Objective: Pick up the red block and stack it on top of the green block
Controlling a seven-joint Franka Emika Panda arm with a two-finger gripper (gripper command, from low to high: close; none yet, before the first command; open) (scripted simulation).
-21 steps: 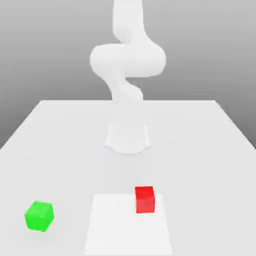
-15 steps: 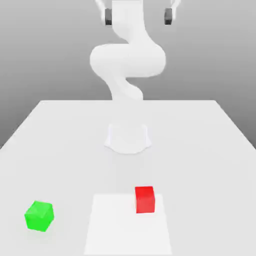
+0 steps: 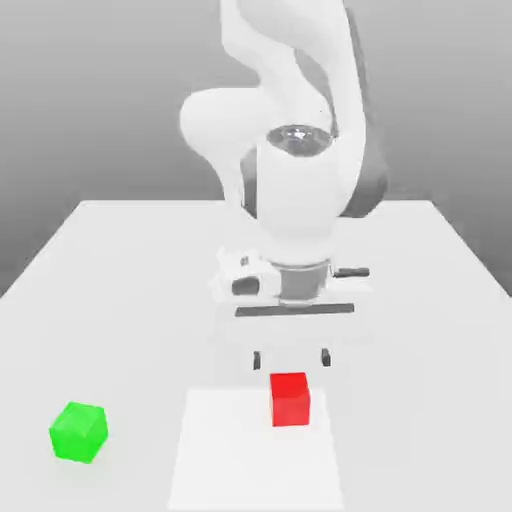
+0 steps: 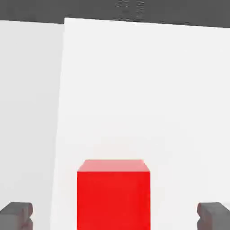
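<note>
The red block (image 3: 290, 399) sits on a white square patch (image 3: 230, 460) near the table's front, a little to the exterior view's right of middle. My gripper (image 3: 291, 359) hangs just above and slightly behind it, open, with nothing between its dark fingertips (image 3: 257, 360). The hand view shows the red block (image 4: 113, 193) between the two spread fingertips (image 4: 16, 214), which stand well apart from its sides. The green block (image 3: 78, 432) rests on the table at the exterior view's front left, far from the gripper.
The white table (image 3: 120, 280) spreads wide around both blocks. The arm's base (image 3: 228, 280) stands at the table's middle, behind the hand. The white patch's edge (image 4: 63, 90) runs past the red block in the hand view.
The arm has swung down from high above the table; the hand now hovers just over the red block. Both blocks lie where they were.
</note>
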